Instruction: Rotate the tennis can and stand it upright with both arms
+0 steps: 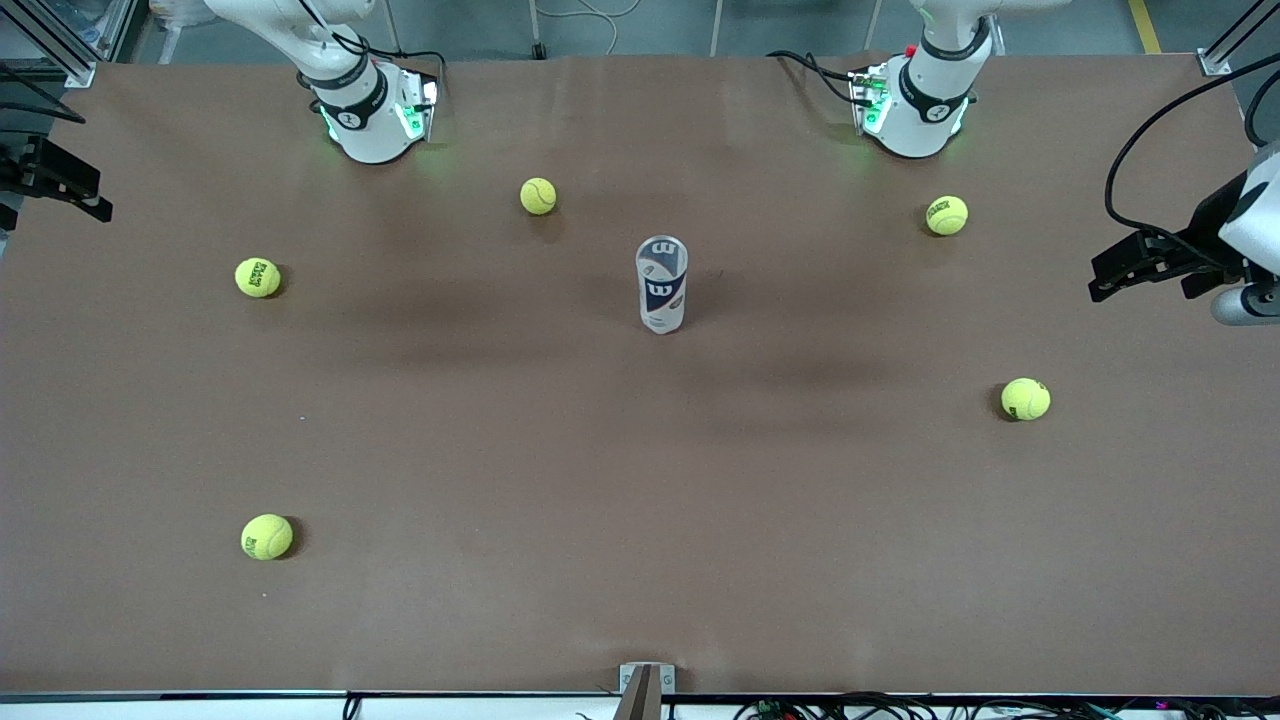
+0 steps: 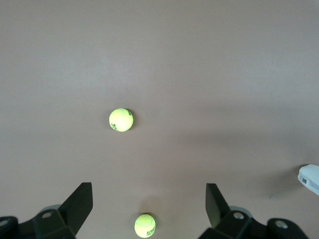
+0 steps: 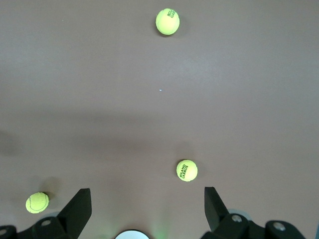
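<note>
The tennis can (image 1: 661, 285), a clear tube with a white-and-navy "W" label, stands upright at the middle of the table with nothing touching it. My left gripper (image 1: 1120, 268) hangs high over the left arm's end of the table, well away from the can. In the left wrist view it (image 2: 148, 199) is open and empty, with bare table and two balls below. My right gripper (image 1: 85, 195) hangs high over the right arm's end of the table. In the right wrist view it (image 3: 145, 201) is also open and empty.
Several yellow-green tennis balls (image 1: 538, 196) lie scattered on the brown table (image 1: 640, 500): one near the right arm's base, two toward the right arm's end (image 1: 257, 277) (image 1: 266, 537), two toward the left arm's end (image 1: 946, 215) (image 1: 1025, 399). All lie well apart from the can.
</note>
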Controlling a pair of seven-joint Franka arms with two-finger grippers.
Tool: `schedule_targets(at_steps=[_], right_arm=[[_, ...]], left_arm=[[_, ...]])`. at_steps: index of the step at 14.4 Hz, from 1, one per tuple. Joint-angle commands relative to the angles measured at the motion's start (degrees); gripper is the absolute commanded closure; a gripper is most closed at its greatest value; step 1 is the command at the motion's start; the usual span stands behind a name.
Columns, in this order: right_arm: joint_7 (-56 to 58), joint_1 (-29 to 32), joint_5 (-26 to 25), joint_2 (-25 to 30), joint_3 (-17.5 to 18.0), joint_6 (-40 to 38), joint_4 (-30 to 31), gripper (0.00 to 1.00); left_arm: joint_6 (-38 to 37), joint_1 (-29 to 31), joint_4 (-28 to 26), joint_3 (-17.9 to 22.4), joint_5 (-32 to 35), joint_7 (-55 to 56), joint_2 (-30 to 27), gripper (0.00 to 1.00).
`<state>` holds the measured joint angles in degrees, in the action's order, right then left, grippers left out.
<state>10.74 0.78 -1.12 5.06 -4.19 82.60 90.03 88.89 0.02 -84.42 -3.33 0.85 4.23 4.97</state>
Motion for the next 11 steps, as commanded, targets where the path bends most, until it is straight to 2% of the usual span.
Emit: schedule_targets(at_steps=[1, 8, 11], right_arm=[[0.60, -0.61, 0.32, 1.26, -0.38, 0.46, 1.29, 0.00], [1.66, -0.43, 0.50, 1.26, -0.56, 0.11, 1.29, 0.00], [0.69, -0.25, 0.68, 1.26, -0.56, -0.24, 1.29, 0.00]], left_arm=[[-0.91, -0.20, 3.55, -0.54, -0.85, -0.80, 1.44, 0.00], [4.71, 0.68, 1.28, -0.10, -1.73, -1.77, 0.30, 0.00], [4.62, 0.24, 1.80, -0.09, -1.38, 3.31, 0.82, 0.00]])
